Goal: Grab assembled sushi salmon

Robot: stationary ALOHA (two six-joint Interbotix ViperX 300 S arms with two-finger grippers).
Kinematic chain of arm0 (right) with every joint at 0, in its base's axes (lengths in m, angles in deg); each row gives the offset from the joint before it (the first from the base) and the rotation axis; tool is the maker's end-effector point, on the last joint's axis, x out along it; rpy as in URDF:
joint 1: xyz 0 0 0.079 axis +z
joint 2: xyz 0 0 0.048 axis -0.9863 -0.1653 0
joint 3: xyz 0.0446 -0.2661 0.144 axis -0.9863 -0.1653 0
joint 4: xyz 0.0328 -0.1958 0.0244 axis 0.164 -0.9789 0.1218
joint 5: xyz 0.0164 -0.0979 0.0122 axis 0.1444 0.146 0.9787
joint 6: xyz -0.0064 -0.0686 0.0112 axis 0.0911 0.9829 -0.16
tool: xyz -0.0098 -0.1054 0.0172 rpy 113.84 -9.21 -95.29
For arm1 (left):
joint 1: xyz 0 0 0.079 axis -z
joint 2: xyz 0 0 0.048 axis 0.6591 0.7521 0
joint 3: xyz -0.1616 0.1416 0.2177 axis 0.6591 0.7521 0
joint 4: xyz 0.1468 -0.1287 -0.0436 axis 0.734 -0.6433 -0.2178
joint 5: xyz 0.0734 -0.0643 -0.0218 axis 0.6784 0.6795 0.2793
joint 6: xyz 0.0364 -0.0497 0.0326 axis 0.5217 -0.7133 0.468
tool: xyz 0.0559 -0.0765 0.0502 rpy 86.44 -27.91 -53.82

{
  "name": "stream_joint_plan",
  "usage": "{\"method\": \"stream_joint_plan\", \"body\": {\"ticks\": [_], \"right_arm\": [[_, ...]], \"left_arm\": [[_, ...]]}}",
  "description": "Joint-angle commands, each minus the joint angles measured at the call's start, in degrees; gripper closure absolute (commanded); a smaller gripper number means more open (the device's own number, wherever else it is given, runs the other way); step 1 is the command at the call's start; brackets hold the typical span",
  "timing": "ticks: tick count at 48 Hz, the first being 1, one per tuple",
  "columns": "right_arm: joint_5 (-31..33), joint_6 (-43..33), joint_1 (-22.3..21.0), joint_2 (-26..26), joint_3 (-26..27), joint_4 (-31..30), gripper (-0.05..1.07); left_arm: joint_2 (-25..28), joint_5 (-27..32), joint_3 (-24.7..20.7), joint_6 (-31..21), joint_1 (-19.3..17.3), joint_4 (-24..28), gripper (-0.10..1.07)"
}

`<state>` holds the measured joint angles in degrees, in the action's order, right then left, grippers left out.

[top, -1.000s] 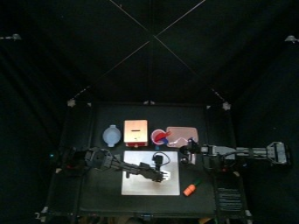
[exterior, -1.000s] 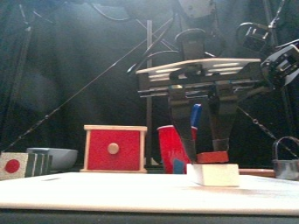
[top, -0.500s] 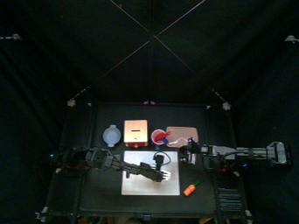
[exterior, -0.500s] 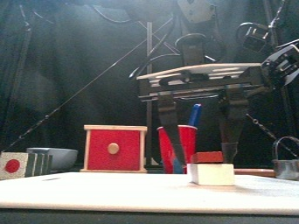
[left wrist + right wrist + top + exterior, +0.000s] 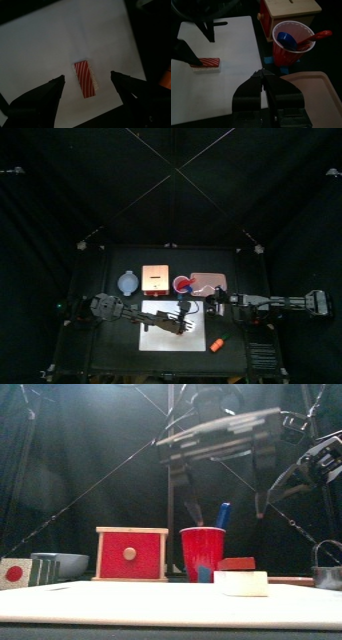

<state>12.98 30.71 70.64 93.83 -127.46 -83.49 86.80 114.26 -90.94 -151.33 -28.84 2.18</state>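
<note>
On the black worktop, the white rectangular board (image 5: 160, 606) carries the small red-striped salmon sushi piece (image 5: 86, 79), lying free. Above it, the left end effector (image 5: 88, 86) hangs wide apart; grasping remains. Farther off, the right end effector (image 5: 263, 80) rests closed.

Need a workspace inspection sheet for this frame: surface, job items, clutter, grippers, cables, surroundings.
Surface: white board on black table.
Job's things: salmon sushi lies flat on the board, not held.
Clutter: red cup with blue and red utensils; red-faced wooden box; small orange piece beside the board; tray.
Grippers: left gripper above sushi, jaws open astride it; right gripper shut, empty, at board's edge.
Cables: some seen by the arms.
Surroundings: black curtains.
</note>
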Motion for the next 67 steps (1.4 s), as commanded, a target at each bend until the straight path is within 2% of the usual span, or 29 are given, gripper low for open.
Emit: {"method": "stream_joint_plan", "body": {"ticks": [1,10,16,22,29,34,38,46,50,56,63,67], "right_arm": [[-0.2,-0.1,-0.5,0.0,0.7,0.2,0.97],[-0.2,-0.1,-1.0,1.4,1.7,0.1,0.97],[-0.4,0.0,-1.5,3.6,2.5,-0.1,0.97],[-0.4,0.0,-1.5,5.4,2.9,0.0,0.97],[-0.5,-0.1,-1.5,6.5,3.1,0.2,0.97],[-0.6,-0.1,-1.5,6.4,3.3,0.2,0.97],[-0.6,-0.1,-1.5,6.2,3.5,0.2,0.97],[-1.1,-0.3,-1.2,6.1,4.6,0.4,0.97],[-1.8,-0.3,-1.1,6.1,5.1,0.2,0.97],[-3.8,-0.3,-0.7,5.7,6.1,0.1,0.97],[-6.5,-0.2,0.3,4.8,6.4,-0.7,0.97],[-7.9,-0.2,0.4,4.1,6.5,-1.1,0.97]], "left_arm": [[-4.2,-0.3,-0.5,3.7,0.1,2.4,-0.06],[-6.6,-1.1,0.3,16.8,0.1,6.0,-0.06],[-8.5,-1.1,1.7,23.7,0.4,7.5,-0.06],[-11.2,-2.6,4.7,29.0,1.0,11.2,-0.06],[-15.6,-8.9,10.7,34.9,1.9,14.3,-0.06],[-19.9,-18.5,17.5,38.1,2.5,14.7,-0.06],[-23.9,-27.5,24.6,38.0,2.4,14.4,-0.06],[-30.9,-40.9,37.9,37.3,1.8,14.8,-0.06],[-33.8,-47.6,43.9,37.2,0.3,16.4,-0.06],[-38.5,-59.9,52.2,37.2,-3.6,19.2,-0.06],[-45.5,-77.6,62.8,38.8,-10.2,24.3,-0.06],[-49.4,-87.4,68.8,40.3,-15.4,27.6,-0.06]]}}
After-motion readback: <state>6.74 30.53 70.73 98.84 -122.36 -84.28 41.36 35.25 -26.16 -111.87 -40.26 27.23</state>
